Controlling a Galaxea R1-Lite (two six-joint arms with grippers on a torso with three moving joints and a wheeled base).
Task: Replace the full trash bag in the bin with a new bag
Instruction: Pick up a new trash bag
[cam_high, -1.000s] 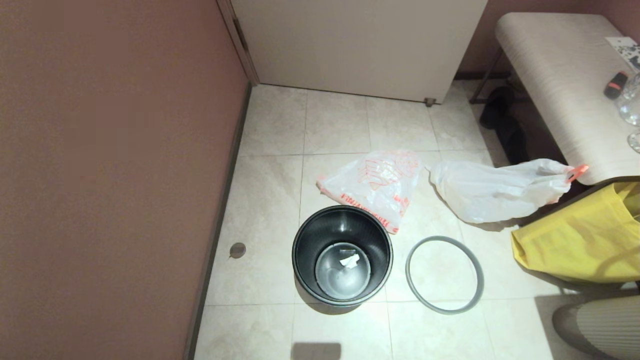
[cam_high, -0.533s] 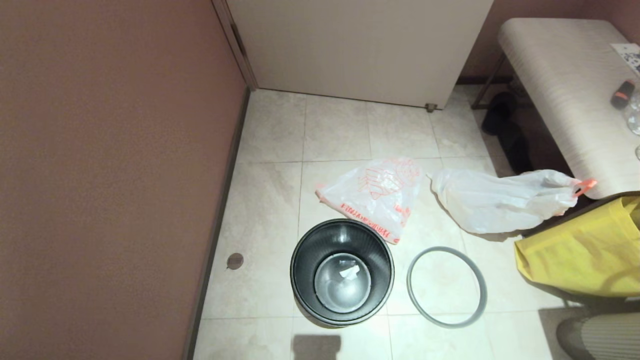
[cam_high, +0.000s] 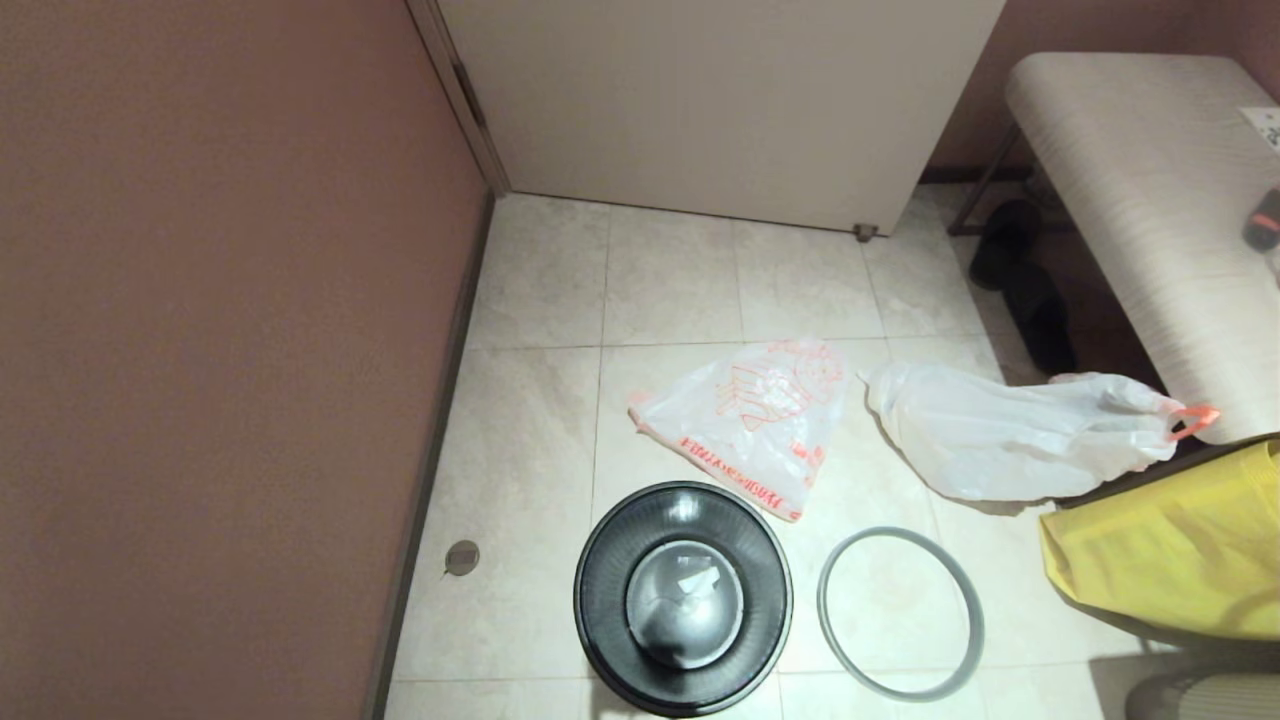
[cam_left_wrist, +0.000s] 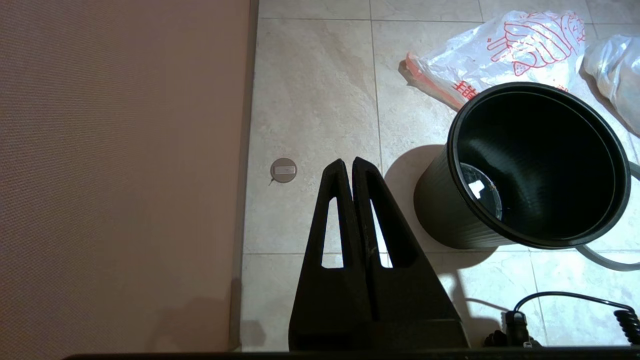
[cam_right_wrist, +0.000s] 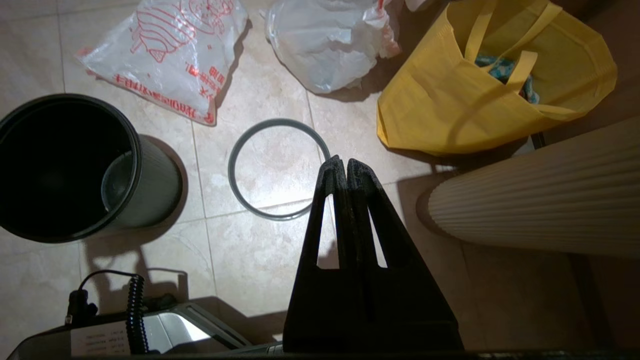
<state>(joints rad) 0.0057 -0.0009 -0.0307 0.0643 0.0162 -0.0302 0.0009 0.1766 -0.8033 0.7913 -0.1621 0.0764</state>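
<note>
The black bin (cam_high: 683, 598) (cam_left_wrist: 530, 165) (cam_right_wrist: 65, 167) stands upright on the tiled floor without a bag, a white scrap lying in its bottom. Its grey hoop (cam_high: 900, 612) (cam_right_wrist: 277, 168) lies flat on the floor to its right. Just beyond the bin lies the new bag (cam_high: 750, 425) (cam_left_wrist: 500, 50) (cam_right_wrist: 165, 55) with orange-red print, flat on the floor. The full trash bag (cam_high: 1010, 432) (cam_right_wrist: 325, 40) lies to the right of it, its orange tab toward the bench. My left gripper (cam_left_wrist: 348, 162) hangs shut and empty near the wall. Shut and empty too, my right gripper (cam_right_wrist: 340, 161) hovers by the hoop.
A brown wall (cam_high: 220, 350) runs along the left and a white door (cam_high: 720, 100) closes the far side. A padded bench (cam_high: 1150, 210) stands at the right with dark shoes (cam_high: 1020, 270) beneath. A yellow tote bag (cam_high: 1170, 550) (cam_right_wrist: 490, 80) and a ribbed cream column (cam_right_wrist: 540, 200) crowd the right.
The whole head view has shifted: the floor things sit lower in the picture and the bin is nearer the bottom edge, so the camera has moved. The things themselves have not moved.
</note>
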